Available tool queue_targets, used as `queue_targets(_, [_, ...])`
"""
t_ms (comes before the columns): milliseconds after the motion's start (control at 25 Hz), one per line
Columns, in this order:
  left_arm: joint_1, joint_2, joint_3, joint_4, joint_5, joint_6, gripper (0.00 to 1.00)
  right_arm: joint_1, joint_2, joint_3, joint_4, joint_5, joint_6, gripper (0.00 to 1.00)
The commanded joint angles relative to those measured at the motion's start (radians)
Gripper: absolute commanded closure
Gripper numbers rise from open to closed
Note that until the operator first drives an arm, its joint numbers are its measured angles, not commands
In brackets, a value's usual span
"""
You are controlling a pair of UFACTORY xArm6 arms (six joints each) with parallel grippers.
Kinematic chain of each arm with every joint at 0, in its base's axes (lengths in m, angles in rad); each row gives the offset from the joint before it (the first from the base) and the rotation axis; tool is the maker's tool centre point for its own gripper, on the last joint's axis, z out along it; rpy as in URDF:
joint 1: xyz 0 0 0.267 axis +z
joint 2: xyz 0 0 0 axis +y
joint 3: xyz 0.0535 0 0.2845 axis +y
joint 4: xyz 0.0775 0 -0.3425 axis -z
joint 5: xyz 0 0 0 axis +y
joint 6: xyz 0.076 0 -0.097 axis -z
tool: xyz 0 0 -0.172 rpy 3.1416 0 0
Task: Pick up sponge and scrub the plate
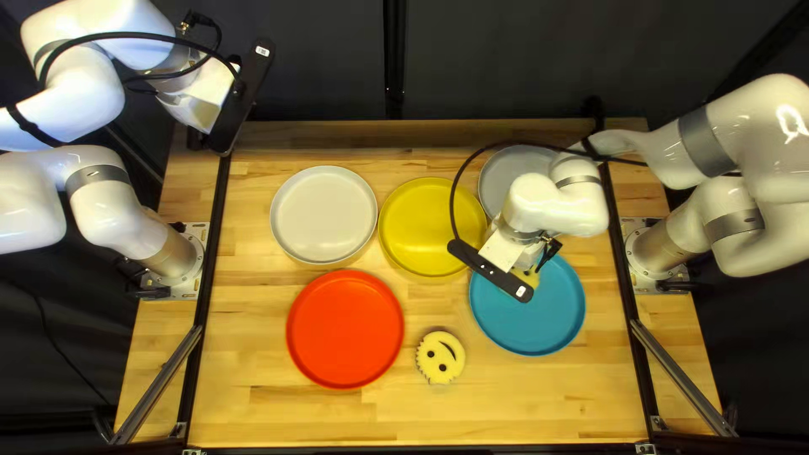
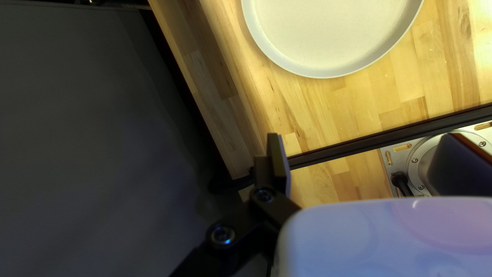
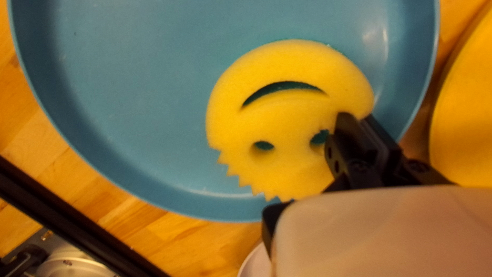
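A yellow smiley-face sponge (image 3: 284, 115) lies flat inside the blue plate (image 3: 115, 96), near the rim closest to the yellow plate. My right gripper (image 3: 334, 154) is shut on the sponge's edge; both black fingers show against it. From above, the right gripper (image 1: 528, 277) stands over the far left part of the blue plate (image 1: 543, 316). A second smiley sponge (image 1: 440, 357) lies loose on the table in front. My left gripper (image 1: 205, 120) hangs raised over the table's far left corner, holding nothing, with one finger (image 2: 277, 161) showing.
A white plate (image 1: 323, 213), a yellow plate (image 1: 423, 227) and a grey plate (image 1: 505, 174) stand in the far row, the grey one partly under my right arm. An orange plate (image 1: 344, 327) sits near the front. Black rails (image 1: 208, 253) run along both table sides.
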Motion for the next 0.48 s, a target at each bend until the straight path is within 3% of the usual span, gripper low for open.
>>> queue_targets(40, [0.0,0.0,0.0,0.0,0.0,0.0,0.0,0.057,0.043,-0.031,0.004,-0.017,0.044,1.0])
queue_targets(240, [0.0,0.0,0.0,0.0,0.0,0.0,0.0,0.14,0.116,-0.103,-0.005,-0.026,0.096,1.0])
queue_targets(480, [0.0,0.0,0.0,0.0,0.0,0.0,0.0,0.177,0.161,-0.158,-0.015,-0.019,0.108,1.0])
